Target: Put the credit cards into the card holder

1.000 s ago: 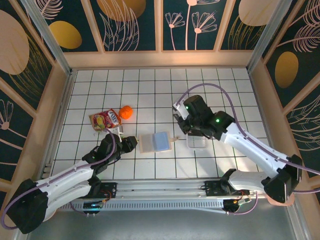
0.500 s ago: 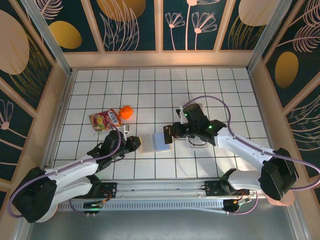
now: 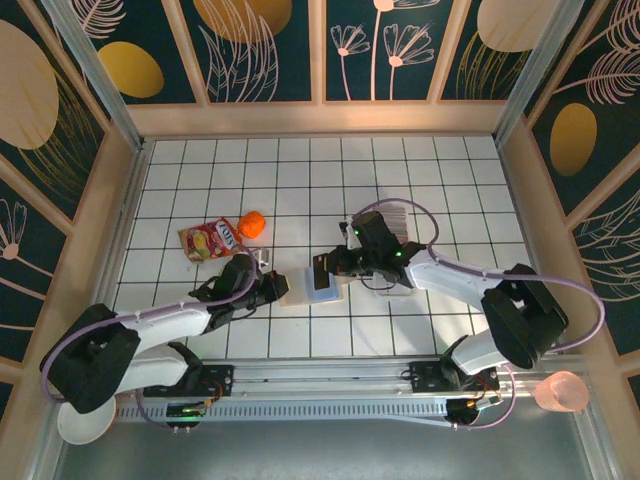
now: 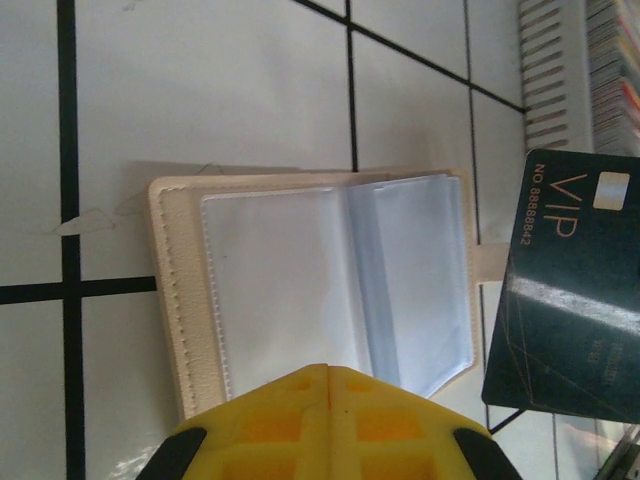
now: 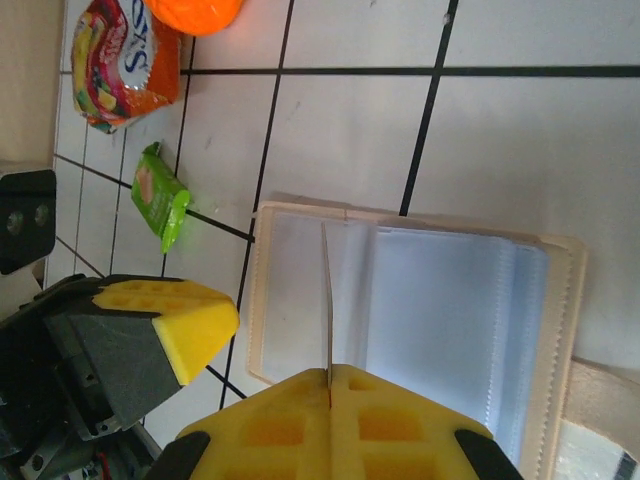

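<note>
From above, the card holder (image 3: 303,293) lies open on the white tiled floor (image 3: 200,170), its pale blue sleeves facing up. The left gripper (image 3: 279,290) sits at the holder's left edge. The right gripper (image 3: 333,266) hangs over the holder's far right part, and a dark VIP card (image 3: 320,275) stands on edge in it. A snack packet (image 3: 210,240) and an orange ball (image 3: 252,224) lie well apart from the holder, beyond its far left corner.

The left wrist camera shows the card holder (image 4: 320,290) spread flat, with clear plastic pockets (image 4: 270,280) inside a stitched beige cover. The left gripper (image 4: 328,372) has its yellow pads pressed together at the holder's near edge. I cannot tell whether they pinch the cover. The VIP card (image 4: 565,300) hangs at the holder's tab side and covers the outer end of the snap tab (image 4: 490,265). A white ribbed tray (image 4: 545,70) holding more credit cards (image 4: 612,60) sits past that same side.

On the right wrist camera, the right gripper (image 5: 328,375) is clamped on the VIP card (image 5: 326,300), which appears edge-on as a thin line above the holder's left page. The card holder (image 5: 440,320) lies open beneath it. The left gripper (image 5: 170,335) is closed, its tip just beside the holder's left edge. A green sachet (image 5: 160,195) lies near that edge, with the snack packet (image 5: 125,55) and orange ball (image 5: 195,12) farther off.
</note>
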